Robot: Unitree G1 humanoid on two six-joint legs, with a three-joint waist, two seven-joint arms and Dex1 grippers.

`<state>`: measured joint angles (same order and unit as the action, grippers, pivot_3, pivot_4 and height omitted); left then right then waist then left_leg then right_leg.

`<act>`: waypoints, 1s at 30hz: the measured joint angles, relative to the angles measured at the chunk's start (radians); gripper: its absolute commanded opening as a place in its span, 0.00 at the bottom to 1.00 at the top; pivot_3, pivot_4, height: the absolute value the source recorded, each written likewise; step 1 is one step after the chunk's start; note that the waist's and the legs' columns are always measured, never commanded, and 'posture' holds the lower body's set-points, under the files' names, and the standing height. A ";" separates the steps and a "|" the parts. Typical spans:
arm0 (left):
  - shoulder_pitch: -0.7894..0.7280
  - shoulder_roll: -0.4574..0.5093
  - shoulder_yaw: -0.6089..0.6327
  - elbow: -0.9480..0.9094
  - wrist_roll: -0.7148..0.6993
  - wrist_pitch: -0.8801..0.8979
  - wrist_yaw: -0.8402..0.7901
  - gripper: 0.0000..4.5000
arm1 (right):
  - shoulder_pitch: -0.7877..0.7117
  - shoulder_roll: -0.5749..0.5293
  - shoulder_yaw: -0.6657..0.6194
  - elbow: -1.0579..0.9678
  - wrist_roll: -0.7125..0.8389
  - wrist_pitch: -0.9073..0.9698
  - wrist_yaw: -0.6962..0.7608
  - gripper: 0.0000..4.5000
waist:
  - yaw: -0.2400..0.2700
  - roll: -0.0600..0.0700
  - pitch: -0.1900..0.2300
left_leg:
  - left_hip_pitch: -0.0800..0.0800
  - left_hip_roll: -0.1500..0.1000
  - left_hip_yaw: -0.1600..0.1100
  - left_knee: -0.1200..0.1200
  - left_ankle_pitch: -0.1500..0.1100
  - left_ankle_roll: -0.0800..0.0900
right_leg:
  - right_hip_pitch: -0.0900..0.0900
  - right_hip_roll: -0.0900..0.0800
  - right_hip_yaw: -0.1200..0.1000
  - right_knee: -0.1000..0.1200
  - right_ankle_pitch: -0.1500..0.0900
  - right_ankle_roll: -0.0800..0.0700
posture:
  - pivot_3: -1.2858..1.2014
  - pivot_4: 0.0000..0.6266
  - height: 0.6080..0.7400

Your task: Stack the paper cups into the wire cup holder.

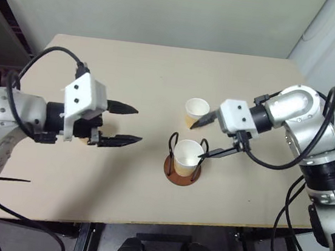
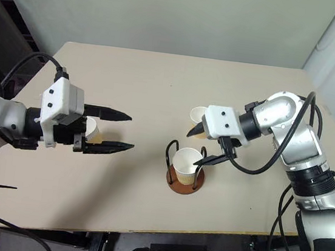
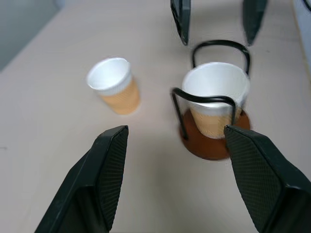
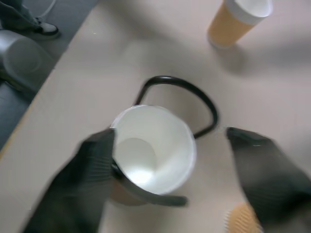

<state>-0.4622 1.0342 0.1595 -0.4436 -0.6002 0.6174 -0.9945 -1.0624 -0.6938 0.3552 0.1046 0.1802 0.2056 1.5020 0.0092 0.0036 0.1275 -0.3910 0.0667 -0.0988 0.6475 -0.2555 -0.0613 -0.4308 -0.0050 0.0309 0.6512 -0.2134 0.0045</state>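
One paper cup (image 1: 187,155) already sits upright in the wire cup holder (image 1: 182,164), nearest us on the surface (image 1: 132,66), its loops rising round it. Our right hand (image 1: 205,139) hangs just over that cup at about three o'clock from it, fingers spread, one either side of the rim, so we judge the cup let go and seated. Just beyond, at twelve o'clock from the holder, a second cup (image 1: 196,112) stands upright and free, waiting its turn. Our left hand (image 1: 128,124) hovers well off at nine o'clock, fingers spread and empty. A third cup (image 2: 91,131) seems to stand behind it, though mostly hidden.
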 measured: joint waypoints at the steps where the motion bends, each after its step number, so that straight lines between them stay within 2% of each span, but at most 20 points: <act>1: -0.042 -0.036 -0.040 0.027 0.029 0.001 0.038 0.75 | -0.055 0.025 -0.004 0.111 -0.030 -0.049 -0.027 0.92 | 0.000 0.000 0.000 | 0.001 0.000 0.000 0.001 0.000 0.000 | 0.000 0.000 0.000 0.000 0.001 -0.001 | 0.52 0.24 1.00; 5: -0.165 -0.175 -0.170 0.145 0.145 0.004 0.155 0.75 | -0.220 0.143 0.007 0.513 -0.161 -0.228 -0.146 0.92 | 0.000 0.000 0.000 | 0.002 0.002 -0.002 -0.001 0.000 0.000 | -0.001 -0.001 0.000 0.001 0.004 -0.006 | 0.52 0.24 1.00; 8: -0.209 -0.258 -0.260 0.215 0.211 0.014 0.199 0.75 | -0.262 0.225 0.040 0.768 -0.253 -0.352 -0.202 0.92 | 0.002 0.000 0.000 | 0.001 0.002 -0.003 -0.001 0.000 0.000 | -0.002 -0.001 0.000 0.001 0.008 0.000 | 0.52 0.24 1.00; 14: -0.227 -0.318 -0.292 0.270 0.261 0.017 0.220 0.75 | -0.279 0.287 0.061 1.031 -0.372 -0.481 -0.267 0.92 | 0.008 0.000 0.000 | -0.013 0.002 -0.001 0.000 0.007 -0.013 | -0.015 0.000 0.000 -0.001 0.010 0.003 | 0.52 0.24 1.00; 19: -0.226 -0.334 -0.292 0.267 0.281 0.031 0.237 0.75 | -0.309 0.337 0.057 1.101 -0.412 -0.514 -0.308 0.57 | 0.008 0.000 0.000 | -0.015 0.003 0.001 -0.001 0.006 -0.017 | -0.016 0.001 0.000 -0.003 0.010 0.003 | 0.52 0.24 1.00; 20: -0.222 -0.332 -0.291 0.262 0.282 0.038 0.237 0.75 | -0.308 0.349 0.057 1.113 -0.421 -0.519 -0.315 0.46 | 0.009 0.000 0.000 | -0.015 0.003 0.001 -0.001 0.006 -0.017 | -0.016 0.000 0.000 -0.004 0.010 0.003 | 0.52 0.24 1.00; 23: -0.202 -0.323 -0.287 0.247 0.282 0.049 0.238 0.75 | -0.309 0.360 0.055 1.130 -0.432 -0.525 -0.323 0.25 | 0.010 0.000 0.000 | -0.017 0.003 0.001 0.001 0.006 -0.016 | -0.016 0.000 0.000 -0.004 0.011 0.004 | 0.52 0.24 1.00; 26: -0.188 -0.305 -0.274 0.240 0.281 0.059 0.237 0.75 | -0.309 0.368 0.049 1.143 -0.439 -0.527 -0.323 0.00 | 0.011 0.000 0.000 | -0.017 0.002 0.001 0.001 0.006 -0.016 | -0.016 -0.001 0.000 -0.005 0.011 0.004 | 0.52 0.24 1.00; 30: -0.181 -0.278 -0.237 0.217 0.274 0.058 0.215 0.75 | -0.323 0.363 0.008 1.142 -0.419 -0.534 -0.259 0.00 | 0.012 0.000 0.000 | -0.017 0.003 0.001 0.001 0.006 -0.015 | -0.016 0.000 0.000 -0.005 0.011 0.004 | 0.52 0.24 1.00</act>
<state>-0.6428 0.7566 -0.0775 -0.2264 -0.3266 0.6755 -0.7797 -1.3853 -0.3304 0.3631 1.2466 -0.2392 -0.3286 1.2429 0.0209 0.0038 0.1275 -0.4080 0.0692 -0.0978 0.6489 -0.2500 -0.0760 -0.4471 -0.0053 0.0304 0.6466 -0.2028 0.0083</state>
